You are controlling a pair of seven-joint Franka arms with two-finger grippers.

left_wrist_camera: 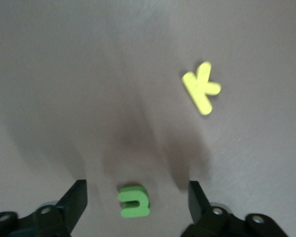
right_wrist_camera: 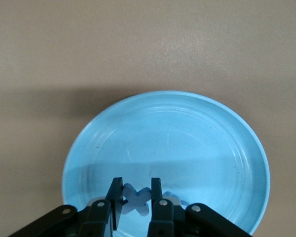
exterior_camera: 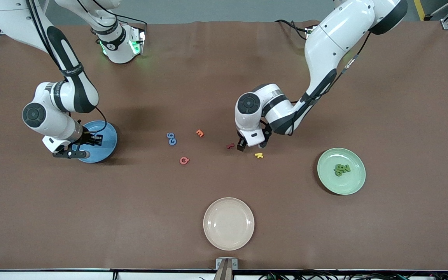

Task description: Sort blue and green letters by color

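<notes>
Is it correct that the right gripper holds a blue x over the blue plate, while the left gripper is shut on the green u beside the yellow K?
Not quite. The left gripper is open: the left wrist view shows its fingers spread apart on either side of the green u, not touching it. The rest holds: the right gripper is shut on the blue x over the blue plate, and the yellow K lies beside the u.

Yellow K (exterior_camera: 259, 155) near red letter (exterior_camera: 230, 146); orange letter (exterior_camera: 200, 133); pink letter (exterior_camera: 184, 160); cream plate (exterior_camera: 228, 245).
</notes>
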